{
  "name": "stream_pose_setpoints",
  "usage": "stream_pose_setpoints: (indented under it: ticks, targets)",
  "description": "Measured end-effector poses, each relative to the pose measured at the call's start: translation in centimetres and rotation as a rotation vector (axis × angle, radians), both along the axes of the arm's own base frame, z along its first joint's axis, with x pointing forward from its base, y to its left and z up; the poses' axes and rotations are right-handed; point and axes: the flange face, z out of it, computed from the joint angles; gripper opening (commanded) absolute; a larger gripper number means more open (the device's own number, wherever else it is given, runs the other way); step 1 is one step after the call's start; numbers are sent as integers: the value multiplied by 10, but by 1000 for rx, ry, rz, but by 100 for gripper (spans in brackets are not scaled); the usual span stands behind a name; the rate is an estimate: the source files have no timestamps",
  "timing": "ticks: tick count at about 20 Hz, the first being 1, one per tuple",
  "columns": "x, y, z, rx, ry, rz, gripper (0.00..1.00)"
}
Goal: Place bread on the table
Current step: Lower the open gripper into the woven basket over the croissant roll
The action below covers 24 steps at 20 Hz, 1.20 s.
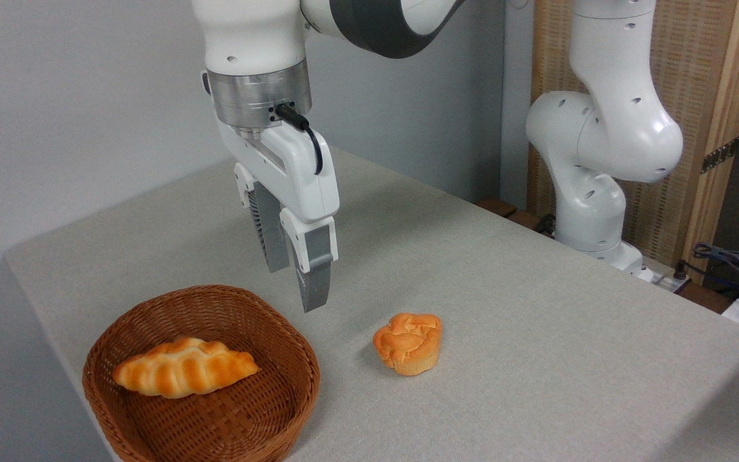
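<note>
The bread [185, 375], a long golden-orange loaf with pale braid-like ridges, lies inside a brown wicker basket [280, 410] at the front left of the table [536, 308]. My gripper [292, 285] hangs in the air above the basket's far right rim, pointing down. Its two grey fingers stand wide apart with nothing between them. It is up and to the right of the bread and touches neither the loaf nor the basket.
A small round orange bun [408, 342] sits on the table just right of the basket. The arm's white base [594, 192] stands at the far right edge. Cables [729, 263] lie beyond the right side.
</note>
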Motion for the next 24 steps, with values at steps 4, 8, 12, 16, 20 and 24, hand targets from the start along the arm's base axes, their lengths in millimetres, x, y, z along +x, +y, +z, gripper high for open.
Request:
stream_pose_setpoints:
  ticks: [4, 8, 12, 16, 20, 24]
  targets:
    - [0, 0, 0, 0, 0, 0, 100]
    - [0, 0, 0, 0, 0, 0, 100]
    - [1, -2, -2, 0, 3, -3, 100]
    - [8, -10, -8, -31, -16, -5, 100]
    - [25, -25, -20, -44, -73, -20, 100]
    - [40, -50, -40, -49, -107, -57, 100]
